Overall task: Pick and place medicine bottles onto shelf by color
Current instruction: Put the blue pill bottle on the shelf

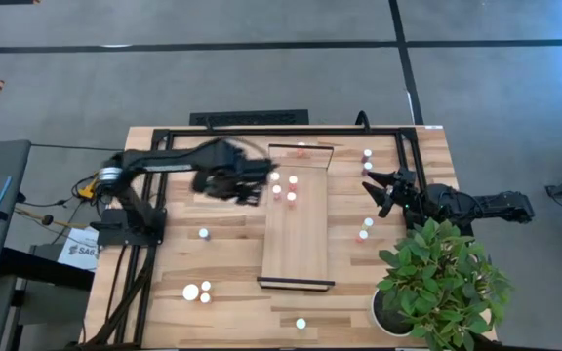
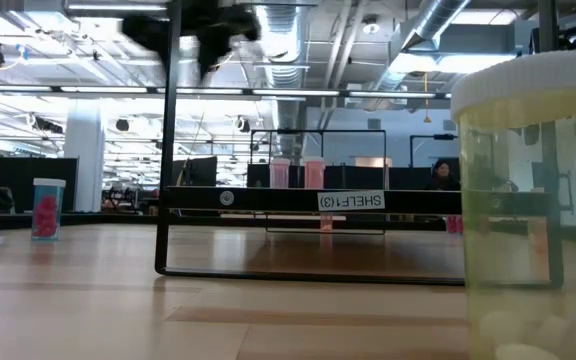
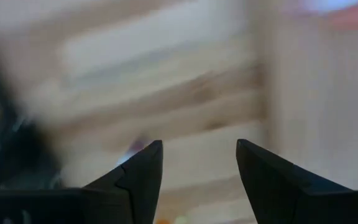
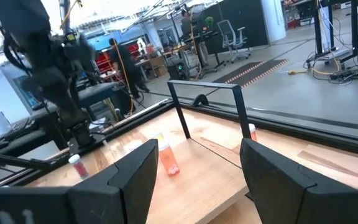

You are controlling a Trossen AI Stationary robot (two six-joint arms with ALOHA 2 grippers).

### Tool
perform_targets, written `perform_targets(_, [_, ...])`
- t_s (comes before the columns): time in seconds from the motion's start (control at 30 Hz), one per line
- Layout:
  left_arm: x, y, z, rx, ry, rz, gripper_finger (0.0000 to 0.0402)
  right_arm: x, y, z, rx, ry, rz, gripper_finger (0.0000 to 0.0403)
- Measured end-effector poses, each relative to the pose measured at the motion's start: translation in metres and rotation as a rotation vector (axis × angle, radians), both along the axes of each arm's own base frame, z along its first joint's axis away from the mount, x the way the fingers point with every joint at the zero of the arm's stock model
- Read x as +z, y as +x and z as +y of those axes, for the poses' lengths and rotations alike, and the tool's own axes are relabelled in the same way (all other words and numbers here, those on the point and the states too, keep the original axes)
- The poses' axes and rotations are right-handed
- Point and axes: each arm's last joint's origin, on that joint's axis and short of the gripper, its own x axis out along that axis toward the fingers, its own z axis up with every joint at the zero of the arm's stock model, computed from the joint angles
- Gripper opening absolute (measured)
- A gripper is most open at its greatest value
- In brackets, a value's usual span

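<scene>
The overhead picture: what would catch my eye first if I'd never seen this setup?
Probably the long pale shelf lying in the middle of the wooden table, with a few tiny white-capped medicine bottles clustered near its far end and others scattered around it. The left gripper, blurred, hangs at the shelf's left edge by those bottles, while the right gripper waits open beside a leafy potted plant.

Bottles [image 1: 283,189] crowd the shelf's [image 1: 299,244] far half; near half open.

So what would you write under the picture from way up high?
Left gripper open beside the shelf, where several medicine bottles stand; right gripper open at the table's right.
</scene>
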Motion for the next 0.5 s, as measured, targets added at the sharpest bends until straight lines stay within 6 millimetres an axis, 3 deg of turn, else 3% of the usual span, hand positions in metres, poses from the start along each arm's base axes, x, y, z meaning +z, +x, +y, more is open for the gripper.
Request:
perform_targets(0.1, [-0.018,-0.038,-0.011,0.138,-0.034,0.060,0.0192,0.000,0.000,0.000,0.000,0.000,0.000,0.0251])
perform_targets(0.23, [-0.040,-0.072,-0.026,0.277,-0.041,0.014,0.0192,0.000,0.000,0.000,0.000,0.000,0.000,0.0251])
perform_targets(0.5, [-0.096,-0.107,-0.046,0.423,-0.077,-0.097,0.0194,0.000,0.000,0.000,0.000,0.000,0.000,0.0251])
